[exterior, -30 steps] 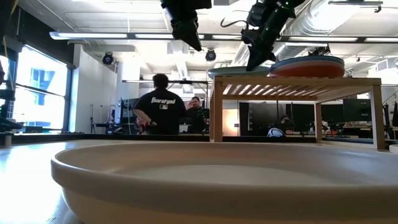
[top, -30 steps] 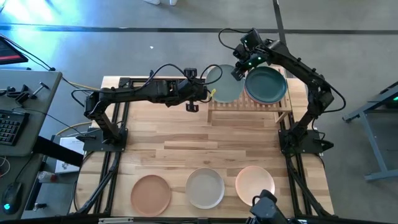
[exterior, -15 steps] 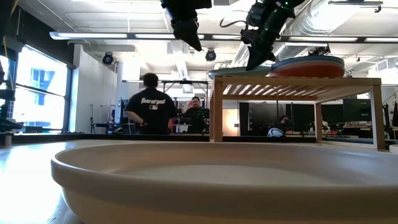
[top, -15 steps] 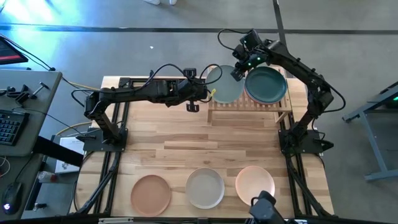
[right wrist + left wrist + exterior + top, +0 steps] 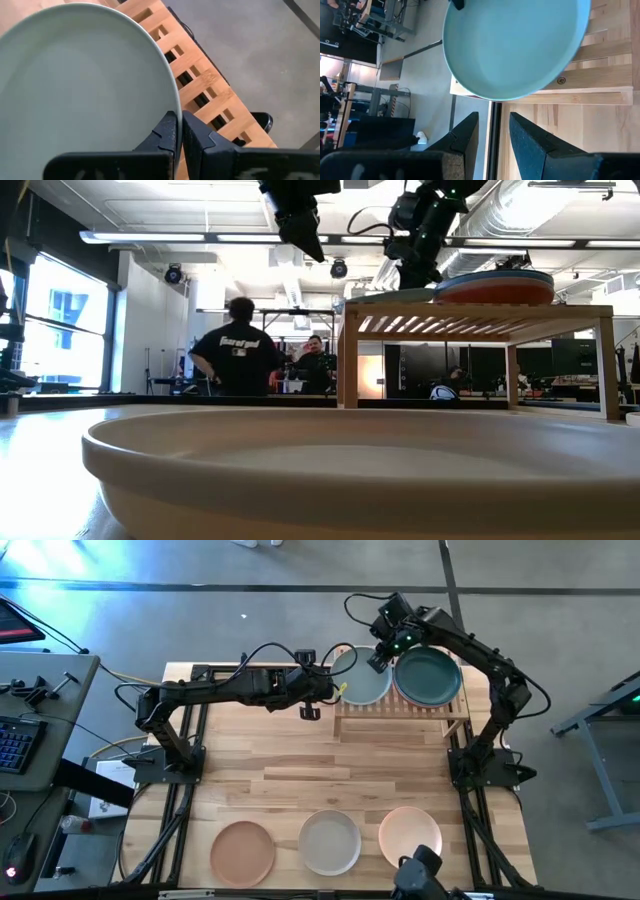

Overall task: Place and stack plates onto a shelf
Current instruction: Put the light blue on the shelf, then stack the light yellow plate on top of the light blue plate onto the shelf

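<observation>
Right claw [image 5: 380,656] clamped on the far rim of the mint plate [image 5: 362,677] at upper centre, seemingly steadying it flat on the shelf [image 5: 400,710] beside the teal stack [image 5: 427,675]; left claw [image 5: 335,692] parted nearby.

Only lettering seen: white print across the back of a black T-shirt [image 5: 236,340] worn by a person standing in the room beyond the tabletop, at about 10 o'clock in the low view. Too small to read. No legible text, labels, brands or numbers anywhere else in the four views.
</observation>
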